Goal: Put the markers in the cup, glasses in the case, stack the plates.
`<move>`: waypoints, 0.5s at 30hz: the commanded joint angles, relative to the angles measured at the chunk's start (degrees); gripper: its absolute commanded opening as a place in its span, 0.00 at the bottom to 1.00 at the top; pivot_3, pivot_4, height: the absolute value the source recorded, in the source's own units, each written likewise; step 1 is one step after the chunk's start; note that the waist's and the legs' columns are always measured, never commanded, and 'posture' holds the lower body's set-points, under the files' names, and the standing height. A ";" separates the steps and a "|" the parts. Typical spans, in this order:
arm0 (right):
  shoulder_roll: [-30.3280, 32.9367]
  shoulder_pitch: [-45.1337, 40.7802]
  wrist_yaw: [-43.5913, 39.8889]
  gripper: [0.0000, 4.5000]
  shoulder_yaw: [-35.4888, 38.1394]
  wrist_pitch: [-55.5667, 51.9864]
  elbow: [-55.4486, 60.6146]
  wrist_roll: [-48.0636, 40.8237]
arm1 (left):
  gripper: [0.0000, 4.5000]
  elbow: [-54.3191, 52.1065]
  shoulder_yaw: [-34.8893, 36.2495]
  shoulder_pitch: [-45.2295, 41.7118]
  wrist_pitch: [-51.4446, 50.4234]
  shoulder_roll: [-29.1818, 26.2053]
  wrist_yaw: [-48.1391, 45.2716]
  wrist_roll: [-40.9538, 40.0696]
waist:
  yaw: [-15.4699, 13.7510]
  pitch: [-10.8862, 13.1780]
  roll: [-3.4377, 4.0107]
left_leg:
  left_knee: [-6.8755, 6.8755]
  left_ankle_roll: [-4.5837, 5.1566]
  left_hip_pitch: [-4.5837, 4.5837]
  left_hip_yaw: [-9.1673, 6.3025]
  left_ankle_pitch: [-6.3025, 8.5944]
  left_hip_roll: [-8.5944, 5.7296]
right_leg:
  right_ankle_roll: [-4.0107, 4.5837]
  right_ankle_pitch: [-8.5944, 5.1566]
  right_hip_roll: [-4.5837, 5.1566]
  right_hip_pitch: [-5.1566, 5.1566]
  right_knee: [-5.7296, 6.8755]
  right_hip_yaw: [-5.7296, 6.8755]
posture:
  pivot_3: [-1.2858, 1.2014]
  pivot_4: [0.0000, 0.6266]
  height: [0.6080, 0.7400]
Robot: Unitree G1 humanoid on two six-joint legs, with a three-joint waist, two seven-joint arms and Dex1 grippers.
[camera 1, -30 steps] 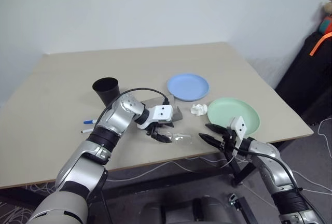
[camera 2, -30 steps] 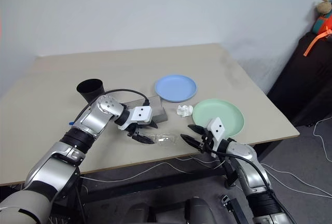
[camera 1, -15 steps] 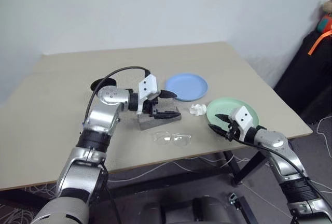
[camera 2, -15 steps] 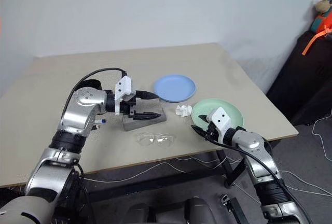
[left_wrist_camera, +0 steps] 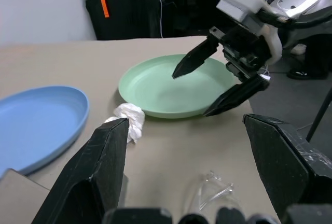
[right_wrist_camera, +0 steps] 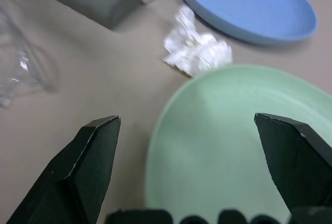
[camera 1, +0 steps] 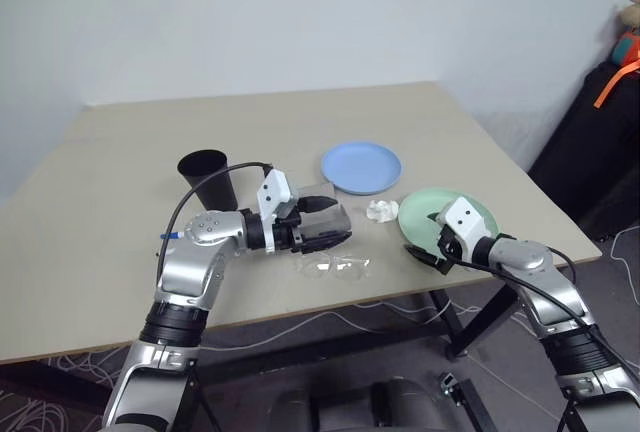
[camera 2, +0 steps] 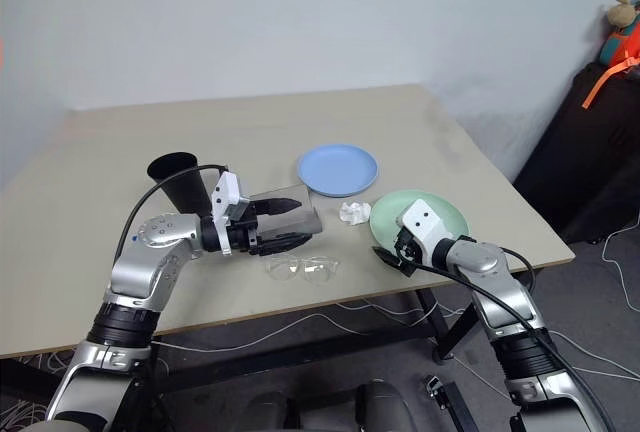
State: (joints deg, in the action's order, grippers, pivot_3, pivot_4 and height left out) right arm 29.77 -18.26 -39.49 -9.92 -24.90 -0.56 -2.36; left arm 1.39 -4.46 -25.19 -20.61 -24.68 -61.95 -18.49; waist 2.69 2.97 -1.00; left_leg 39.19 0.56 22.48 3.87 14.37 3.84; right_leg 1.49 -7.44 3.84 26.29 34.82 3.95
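Plate-stacking step: right gripper [camera 2: 392,248] jaws apart straddling green plate [camera 2: 440,215] rim, needs to clamp; left gripper [camera 2: 283,224] jaws apart over case [camera 2: 300,220], holding nothing.

Mint plate [camera 1: 452,214] lies flat between the spread fingers of the right gripper [camera 1: 432,242]. Blue plate [camera 1: 361,166] beyond it. Clear glasses [camera 1: 334,266] lie just below the left gripper [camera 1: 322,220], at the grey case [camera 1: 340,224]. Black cup [camera 1: 207,177] upright behind.

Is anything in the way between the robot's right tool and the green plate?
No. The open right tool is already at the near rim of the mint green plate, one finger above, one below. The paper wad lies beside it.
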 commanded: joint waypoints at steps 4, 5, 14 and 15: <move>-2.91 -1.63 5.94 1.00 -1.95 -5.87 1.48 4.36 | 0.83 -3.07 -0.91 -0.42 -0.19 0.45 1.42 -1.45 | 0.01 0.00 0.00 | 0.00 0.03 0.01 0.02 -0.02 -0.02 | 0.00 0.00 0.02 0.01 -0.01 -0.02 | 0.52 0.00 1.00; -3.16 -1.58 6.19 1.00 -2.06 -6.26 1.65 4.48 | 0.83 -3.13 -1.07 -0.43 -0.22 0.49 1.54 -1.50 | 0.02 0.00 0.00 | 0.00 0.04 0.02 0.01 -0.02 -0.02 | 0.00 0.00 0.02 0.01 -0.03 -0.02 | 0.52 0.00 1.00; -3.85 -1.11 11.11 0.79 -4.08 -7.45 1.72 9.51 | 0.83 -3.02 -2.23 -0.45 -0.01 0.78 1.67 -1.51 | 0.01 -0.01 -0.01 | 0.00 -0.02 0.00 0.01 0.02 -0.02 | 0.00 0.00 0.03 -0.01 -0.04 -0.01 | 0.52 0.00 1.00; -3.92 -1.13 11.43 0.70 -4.11 -7.62 1.89 9.70 | 0.83 -2.98 -2.34 -0.40 0.08 0.81 1.67 -1.48 | -0.03 -0.01 -0.01 | 0.01 -0.02 0.00 0.01 0.01 -0.02 | 0.00 0.00 0.03 -0.01 -0.05 0.00 | 0.52 0.00 1.00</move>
State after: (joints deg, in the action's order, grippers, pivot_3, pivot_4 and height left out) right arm 25.62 -18.43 -29.85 -14.84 -31.79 0.57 5.76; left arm 0.32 -6.93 -25.11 -20.89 -23.93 -60.43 -18.99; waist 2.66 2.97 -1.01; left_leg 39.20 0.54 22.50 3.86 14.38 3.81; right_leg 1.49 -7.44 3.88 26.28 34.75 3.97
